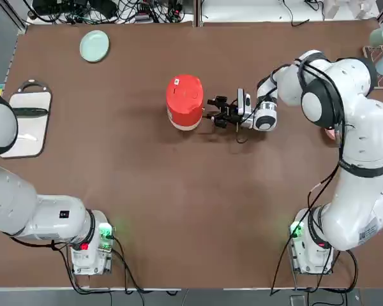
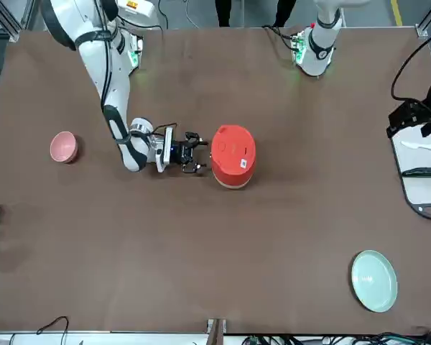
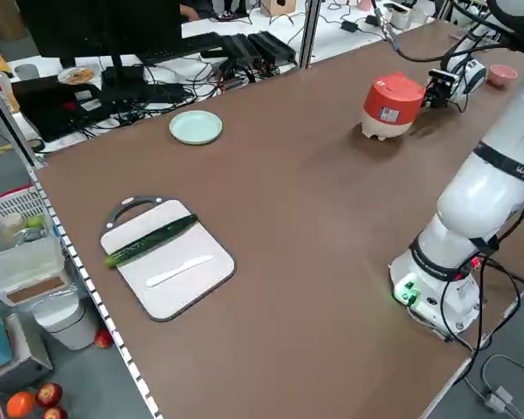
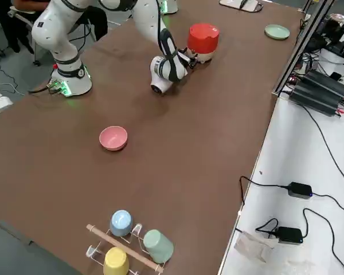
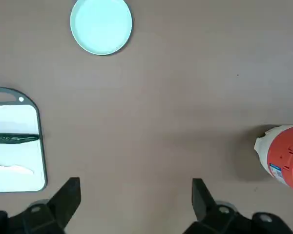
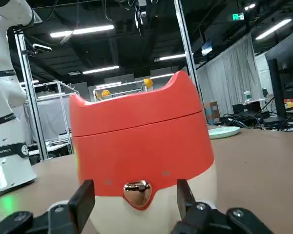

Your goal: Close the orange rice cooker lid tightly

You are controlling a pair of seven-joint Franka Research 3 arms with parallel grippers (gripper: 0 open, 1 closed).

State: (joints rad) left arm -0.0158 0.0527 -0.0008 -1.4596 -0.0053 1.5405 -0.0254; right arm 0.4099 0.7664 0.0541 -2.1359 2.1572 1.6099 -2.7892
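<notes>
The cooker (image 1: 184,103) stands near the middle of the table (image 1: 179,210), its lid (image 1: 184,92) down on the body. The right arm reaches in low from the robot's right, elbow bent, wrist turned so the right gripper (image 1: 210,109) lies level and points sideways at the cooker's side. Its fingers (image 6: 83,200) are spread wide, apart from the pot, flanking the shiny latch button (image 6: 137,192) on the front. The left gripper (image 2: 409,118) hangs high over bare table between the cooker and the cutting board (image 1: 25,121) at the table's left edge, well away, fingers (image 5: 66,197) wide and empty. A green plate (image 1: 94,46) lies at the far left corner.
</notes>
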